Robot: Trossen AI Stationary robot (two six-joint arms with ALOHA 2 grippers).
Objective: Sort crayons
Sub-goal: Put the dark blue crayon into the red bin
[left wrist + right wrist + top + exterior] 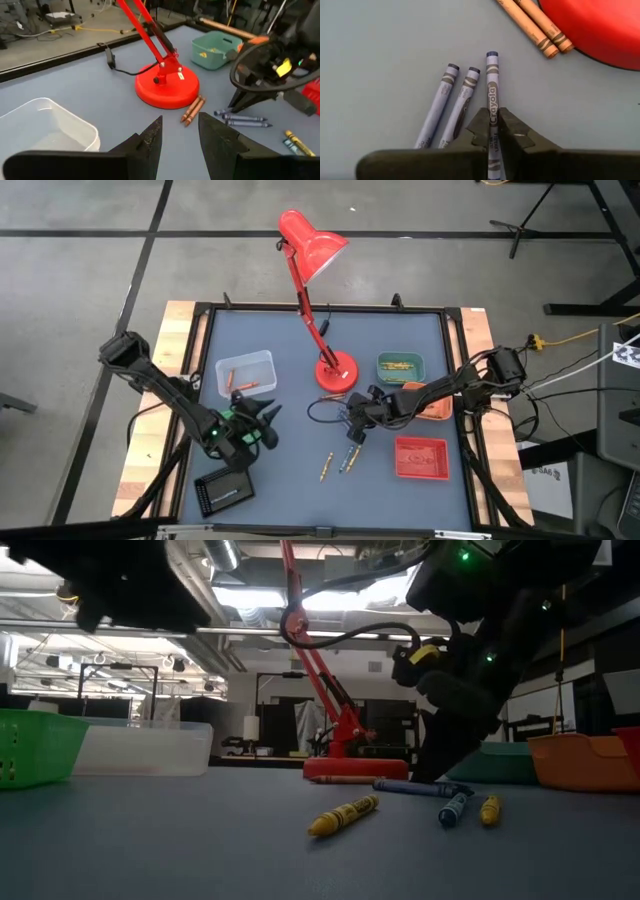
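Progress: partly sorted, I'd judge well under done on the table, though trays already hold some.

My right gripper [492, 131] is down on the mat just in front of the red desk lamp's round base [336, 371], fingers clamped on one blue-purple paper-wrapped crayon [492, 85]. It lies flat on the mat, not lifted as far as I can tell. Two more blue-purple crayons [451, 102] lie just beside it, on its left in the right wrist view, near-parallel, apart from my fingers.

My left gripper [179, 137] hangs over the mat near the clear plastic tray [246, 372], fingers parted, holding nothing.

Already binned:
- clear plastic tray, far left: a few orange crayons [240, 385] inside.
- teal plastic tray [400, 366], far right: yellowish sticks inside, count unclear.
- orange plastic tray [437, 410], right of my right arm: contents hidden.
- red plastic tray [421, 457], near right: looks empty.

Still loose:
- the three blue-purple ones, incl. the one I grip.
- two orange-brown crayons [192, 110] touching the lamp base edge.
- two yellow crayons [338, 464] nearer the front, plus a short blue one [453, 809] beside them in the low view.

A black tray-like block [223, 491] sits near left; purpose unclear.

So roughly eight loose sticks left. Which tray takes blue-purple I can't tell.
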